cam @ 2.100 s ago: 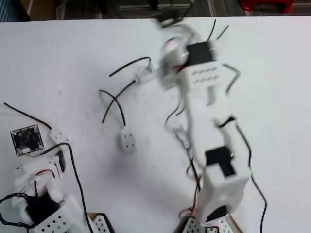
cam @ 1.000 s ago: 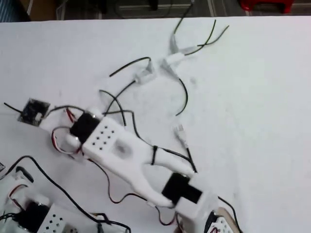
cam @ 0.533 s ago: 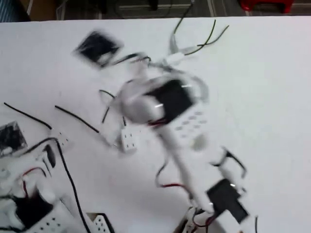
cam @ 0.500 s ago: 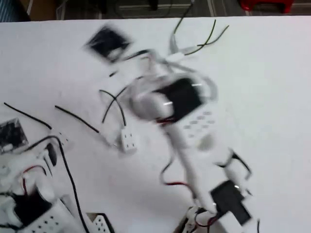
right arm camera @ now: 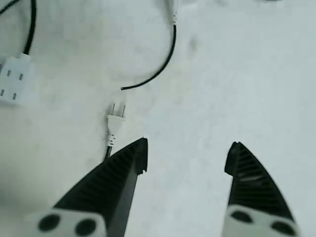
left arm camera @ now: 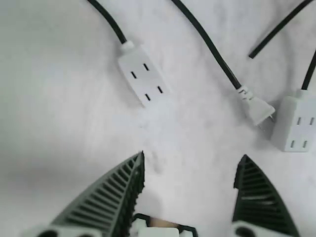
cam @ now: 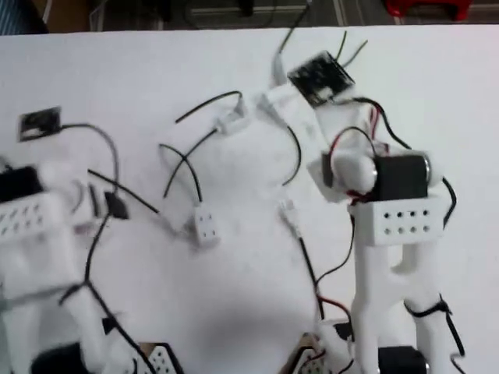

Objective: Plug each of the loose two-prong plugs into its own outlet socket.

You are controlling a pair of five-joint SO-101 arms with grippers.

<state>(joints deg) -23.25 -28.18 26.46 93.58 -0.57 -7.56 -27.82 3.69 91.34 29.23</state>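
Note:
A white outlet socket (left arm camera: 143,79) on a black cord lies just ahead of my open left gripper (left arm camera: 190,168). A loose two-prong plug (left arm camera: 256,108) lies beside it, close to a second socket (left arm camera: 296,121), (cam: 204,224). My right gripper (right arm camera: 188,148) is open and empty above the bare table. Another loose two-prong plug (right arm camera: 116,121), (cam: 288,210) lies just off one of its fingertips (right arm camera: 140,148), prongs pointing away. In the high view the left arm (cam: 31,218) is at the left and the right arm (cam: 398,218) at the right.
Two white connector pieces (cam: 234,118), (cam: 273,97) with black cords lie at the far middle of the white table (cam: 437,93). A loose cord end (right arm camera: 148,76) curls past the right plug. Cables of both arms trail over the table's near part.
The right arm has swung from the table's middle to the right side. The left arm has come up from the near left corner to over the left socket. A plug now lies close to the second socket, where the table was bare; the other plug and the sockets lie where they were.

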